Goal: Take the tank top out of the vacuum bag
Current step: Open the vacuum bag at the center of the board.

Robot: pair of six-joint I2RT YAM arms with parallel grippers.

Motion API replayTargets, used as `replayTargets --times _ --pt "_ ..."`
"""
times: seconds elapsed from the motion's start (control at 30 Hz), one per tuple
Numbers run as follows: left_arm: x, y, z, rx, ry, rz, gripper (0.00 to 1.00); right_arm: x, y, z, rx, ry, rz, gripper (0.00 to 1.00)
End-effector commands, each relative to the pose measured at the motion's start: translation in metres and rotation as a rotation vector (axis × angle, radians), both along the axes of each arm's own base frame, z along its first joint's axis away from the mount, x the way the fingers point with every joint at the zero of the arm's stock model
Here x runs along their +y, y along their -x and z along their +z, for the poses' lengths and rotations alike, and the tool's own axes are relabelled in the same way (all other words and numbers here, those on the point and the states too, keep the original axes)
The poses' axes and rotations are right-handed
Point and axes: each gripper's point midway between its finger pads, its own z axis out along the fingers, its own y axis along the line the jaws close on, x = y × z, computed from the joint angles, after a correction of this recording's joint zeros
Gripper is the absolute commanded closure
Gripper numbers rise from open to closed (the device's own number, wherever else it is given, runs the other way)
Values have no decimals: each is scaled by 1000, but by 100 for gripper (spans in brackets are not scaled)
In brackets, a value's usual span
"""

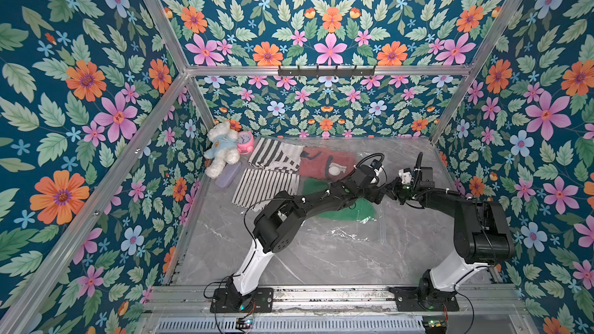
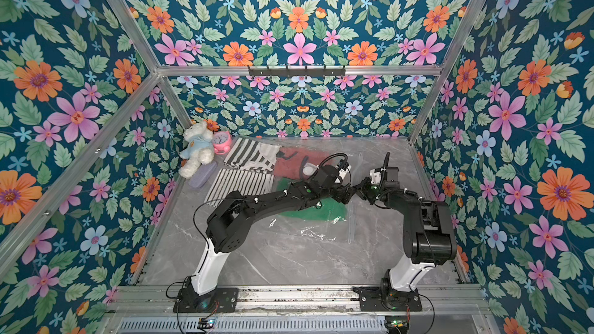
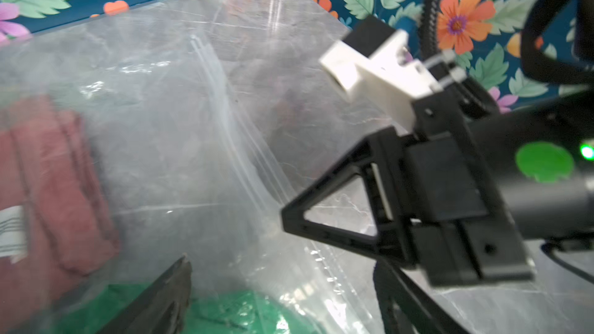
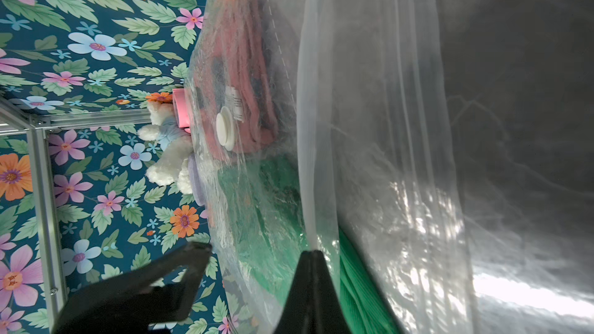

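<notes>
Nearest the arm bases, on the near side of the valve cap (image 1: 336, 170), bare marble tabletop (image 1: 289, 258) is showing. The slack, glare-streaked near edge of the vacuum bag (image 1: 350, 234) is lying flat on it. The transparent bag is spreading around the cap over the far half of the tabletop and holding folded clothing; which piece is the tank top cannot be told. A green garment (image 1: 360, 212) is sitting inside, just nearer than the cap. Both grippers are meeting close to the cap on its right-arm side. The right gripper (image 3: 287, 217) is standing fully closed, pinching the bag's film at the zip-seal strip (image 3: 221, 107) and holding that fold raised. The left gripper (image 1: 383, 196) is standing with jaws wide apart, gripping nothing. A red garment (image 1: 324, 159) is lying under and beyond the cap, and striped garments (image 1: 276, 155) are lying on its left-arm side. Farther that way, a white teddy bear (image 1: 221, 149), a pink alarm clock (image 1: 246, 142) and a purple case (image 1: 228, 175) are resting together. Well beyond the cap, a black hook rack (image 1: 326, 70) is hanging on the far wall.
</notes>
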Motion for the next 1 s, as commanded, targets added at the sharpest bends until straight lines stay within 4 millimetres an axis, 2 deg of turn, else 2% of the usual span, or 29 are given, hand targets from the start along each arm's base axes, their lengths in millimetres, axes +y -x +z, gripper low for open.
replayTargets --times 0.0,0.17,0.3,0.4,0.47,0.63,0.77,0.83,0.87,0.93,0.97 --pt "-2 3 -10 -3 -43 -12 9 0 -6 22 -62 -49 -15 100" --pt "4 -4 -19 -16 -76 41 8 -7 -6 33 -87 -61 -43 100" --pt "0 -7 -22 -13 -81 45 8 -5 -5 39 -95 -75 -28 100" --pt "2 -11 -25 -26 -92 74 12 -4 -3 42 -104 -84 -27 100" --pt "6 -16 -25 -40 -108 104 21 -4 -2 44 -107 -79 -29 100" --pt "16 -21 -18 -65 -120 156 60 -6 1 43 -107 -60 -36 100" --pt "19 -22 -10 -75 -111 171 74 -7 2 41 -102 -49 -35 100" --pt "19 -21 -4 -78 -101 172 87 -7 3 42 -104 -44 -39 99" --pt "20 -21 -2 -80 -98 175 94 -9 4 42 -103 -37 -44 94" --pt "21 -21 0 -84 -90 177 97 -10 5 43 -106 -24 -47 85" --pt "22 -20 1 -86 -83 175 100 -11 6 43 -107 -16 -49 76"
